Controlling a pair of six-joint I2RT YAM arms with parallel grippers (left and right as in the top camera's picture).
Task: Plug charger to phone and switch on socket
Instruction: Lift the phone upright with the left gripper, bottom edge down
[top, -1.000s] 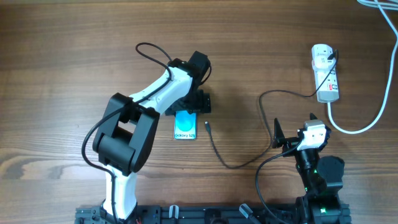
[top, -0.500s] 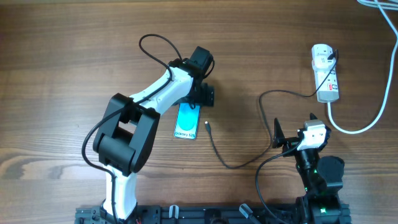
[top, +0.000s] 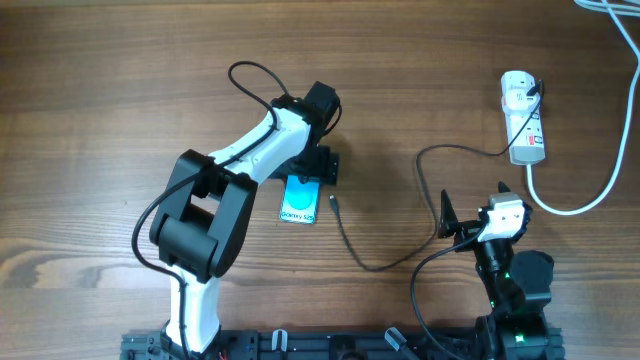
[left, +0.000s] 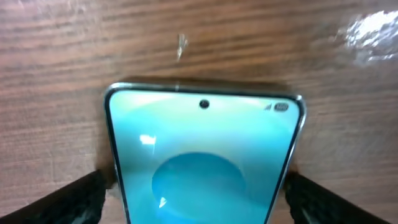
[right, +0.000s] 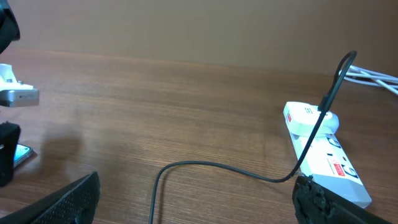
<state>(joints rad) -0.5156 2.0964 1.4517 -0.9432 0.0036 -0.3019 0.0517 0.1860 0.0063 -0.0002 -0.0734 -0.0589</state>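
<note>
The phone (top: 297, 206) lies flat on the table with its turquoise screen up. My left gripper (top: 318, 167) sits over its far end. In the left wrist view the phone (left: 202, 143) fills the lower middle of the frame, and the open left gripper (left: 199, 208) has a finger close to each long edge; I cannot tell if they touch. The charger cable (top: 372, 263) runs from the socket's adapter (top: 518, 85) in a loop, and its plug tip (top: 333, 200) lies just right of the phone. The socket (top: 526, 125) lies at the far right. My right gripper (top: 468, 228) is open and empty, and in its wrist view (right: 196, 202) it faces the cable (right: 217, 167) and socket (right: 323, 152).
A thick white cord (top: 600, 195) curves from the socket to the table's right edge. The left arm's own black cable (top: 250, 80) loops above its wrist. The arm bases stand at the near edge.
The left gripper moved a little away from me and then came back over the phone's far end. The phone's far end seems slightly turned. The right arm, cable and socket have not moved.
</note>
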